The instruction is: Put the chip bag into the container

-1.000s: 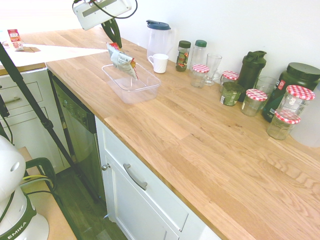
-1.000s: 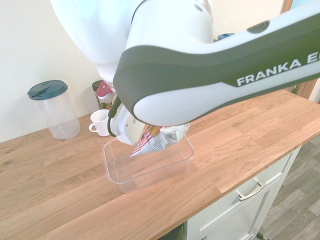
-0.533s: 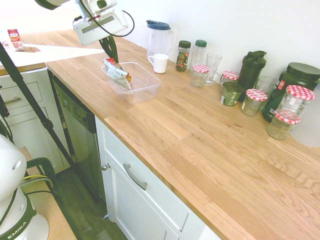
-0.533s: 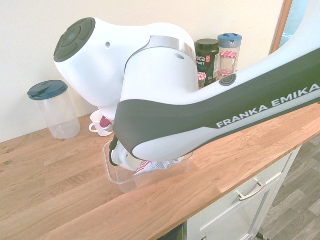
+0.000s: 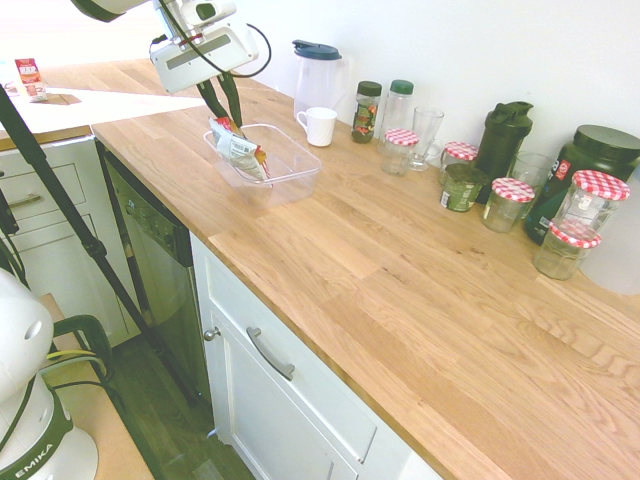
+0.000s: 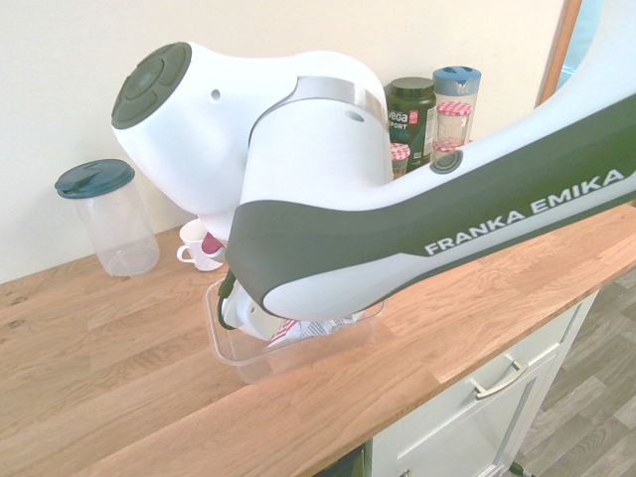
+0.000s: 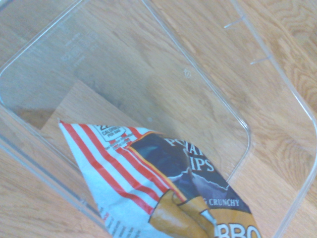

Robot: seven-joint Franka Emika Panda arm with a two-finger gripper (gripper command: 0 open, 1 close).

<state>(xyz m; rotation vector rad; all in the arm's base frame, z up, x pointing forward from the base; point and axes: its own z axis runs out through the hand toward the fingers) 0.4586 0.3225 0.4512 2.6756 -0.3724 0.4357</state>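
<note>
The claw (image 5: pixel 230 122) is open, its 2 dark fingers a little apart, pointing down over the end of the clear container (image 5: pixel 291 181) that is farther from the row of jars. The chip bag (image 5: pixel 240 155) is inside the container's outline, tilted, with its upper end close to the fingertips; whether they touch it cannot be told. The wrist view shows red and white stripes, a dark blue panel and the words "CRUNCHY" and "BBQ" on it.

The container sits on the wooden tabletop (image 5: pixel 370 290), between the front edge above the drawer (image 5: pixel 290 370) and the back edge along the wall. Just beside it, on the wall side, is a white mug (image 5: pixel 318 127), with a clear jug (image 5: pixel 318 80) with a dark blue lid behind. Farther along the back edge stand 5 glass jars (image 5: pixel 512 203) with red-checked lids, a dark shaker bottle (image 5: pixel 503 140) and a big dark tub (image 5: pixel 590 165). A red and white packet (image 5: pixel 30 78) stands well apart, near the far corner.
</note>
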